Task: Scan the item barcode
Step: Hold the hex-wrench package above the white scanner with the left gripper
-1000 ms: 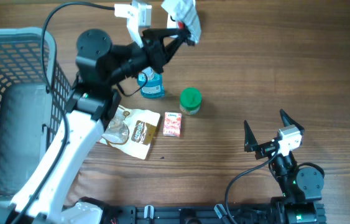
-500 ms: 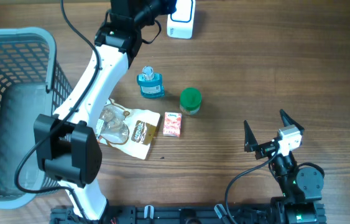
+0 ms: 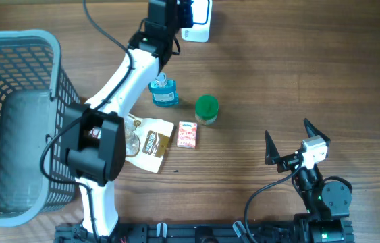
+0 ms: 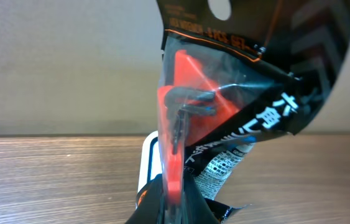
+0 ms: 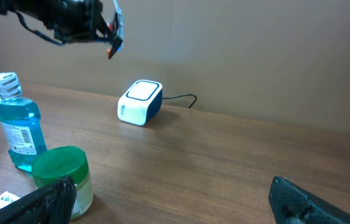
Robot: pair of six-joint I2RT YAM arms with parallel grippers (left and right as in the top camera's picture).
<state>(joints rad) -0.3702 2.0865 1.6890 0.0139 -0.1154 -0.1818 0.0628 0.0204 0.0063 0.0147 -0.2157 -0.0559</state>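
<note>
My left gripper (image 4: 173, 190) is shut on a black-and-clear packet (image 4: 224, 93) with an orange-red piece inside, holding it upright. The white scanner (image 4: 149, 163) stands just behind the packet, mostly hidden by it. In the overhead view the left gripper (image 3: 178, 13) is at the table's back edge, right beside the scanner (image 3: 200, 20). The right wrist view shows the scanner (image 5: 140, 101) on the wood with the left gripper (image 5: 91, 25) and the packet (image 5: 116, 32) raised above and left of it. My right gripper (image 3: 287, 131) stands open and holds nothing, near the front right.
A grey wire basket (image 3: 53, 50) fills the left side. A blue mouthwash bottle (image 3: 164, 92), a green-lidded jar (image 3: 206, 108), a small pink pack (image 3: 187, 135) and a brown snack bag (image 3: 148, 143) lie in the middle, mostly to the right of the stretched left arm.
The left arm has stretched out toward the back edge, carrying the packet down beside the scanner, then shifted slightly right. The right arm has not moved.
</note>
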